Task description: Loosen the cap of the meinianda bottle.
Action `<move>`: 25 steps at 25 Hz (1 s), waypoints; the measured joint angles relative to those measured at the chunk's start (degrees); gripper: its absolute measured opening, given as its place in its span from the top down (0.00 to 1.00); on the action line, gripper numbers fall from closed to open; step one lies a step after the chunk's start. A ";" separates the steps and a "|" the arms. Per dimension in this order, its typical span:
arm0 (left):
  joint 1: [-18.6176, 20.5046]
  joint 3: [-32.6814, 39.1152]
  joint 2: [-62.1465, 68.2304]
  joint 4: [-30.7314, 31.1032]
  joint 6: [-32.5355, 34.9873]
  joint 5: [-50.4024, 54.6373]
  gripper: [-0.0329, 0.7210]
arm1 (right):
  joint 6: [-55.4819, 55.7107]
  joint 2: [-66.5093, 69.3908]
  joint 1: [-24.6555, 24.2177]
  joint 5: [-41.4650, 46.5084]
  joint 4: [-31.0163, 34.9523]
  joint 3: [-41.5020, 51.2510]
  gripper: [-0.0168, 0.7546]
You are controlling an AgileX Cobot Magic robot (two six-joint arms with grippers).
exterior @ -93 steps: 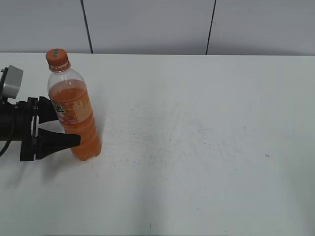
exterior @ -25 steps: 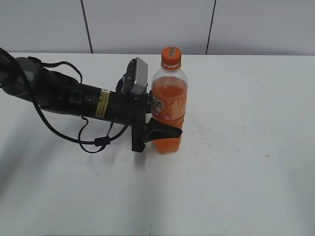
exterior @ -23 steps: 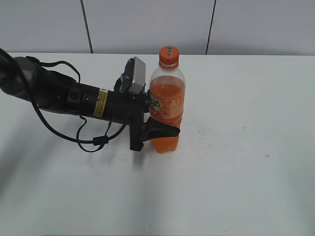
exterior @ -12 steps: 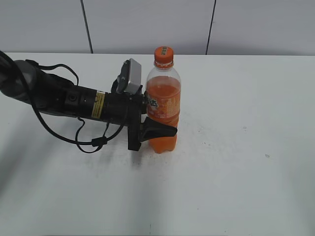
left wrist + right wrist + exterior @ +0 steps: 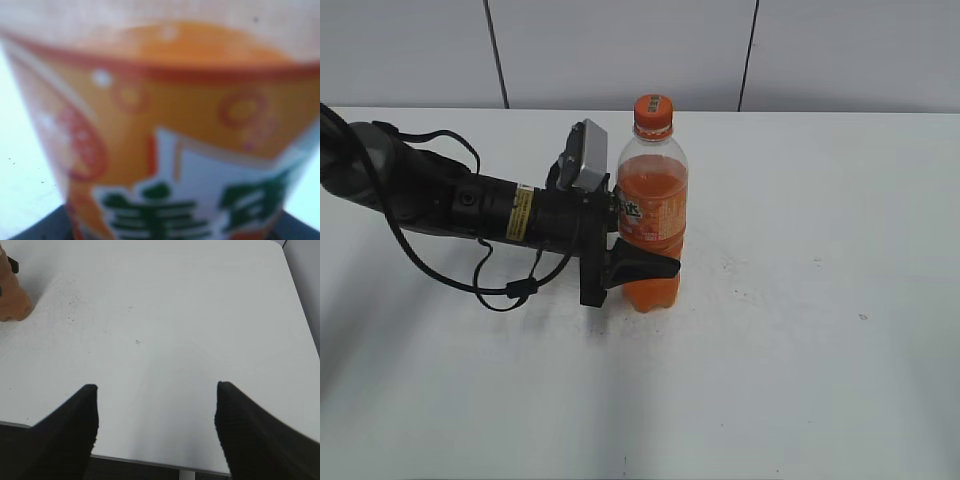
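Note:
The meinianda bottle (image 5: 651,232) stands upright on the white table near the middle, clear plastic with orange drink and an orange label. Its small orange cap (image 5: 654,111) sits on top. My left gripper (image 5: 655,262) is shut on the bottle's lower body from the left. The label fills the left wrist view (image 5: 165,150), blurred. My right gripper (image 5: 156,410) is open and empty above the table's edge; it is out of the exterior view. The bottle's base shows at the far left of the right wrist view (image 5: 11,300).
The left arm and its cables (image 5: 460,205) lie across the left half of the table (image 5: 800,300). A grey panelled wall (image 5: 620,50) stands behind the table's far edge. The table's edge shows in the right wrist view (image 5: 150,460).
My left gripper carried the bottle from the table's far left to the middle, then shifted it slightly left. It has held still since half a second ago.

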 joint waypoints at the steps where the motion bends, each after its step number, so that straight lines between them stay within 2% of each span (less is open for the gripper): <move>1: 0.00 0.00 0.00 0.00 0.00 0.00 0.43 | 0.00 0.00 0.00 0.00 0.00 0.00 0.27; 14: 0.00 -0.12 0.00 0.45 0.00 -0.18 0.43 | 0.00 0.00 0.00 -0.06 -0.21 0.00 0.27; 19: 0.00 -0.12 0.00 0.49 0.00 -0.18 0.43 | 1.86 0.00 0.00 -2.55 -1.94 -1.34 0.27; 25: 0.00 -0.12 0.00 0.49 0.00 -0.18 0.43 | 4.15 10.62 0.00 -1.98 -1.74 -8.28 0.27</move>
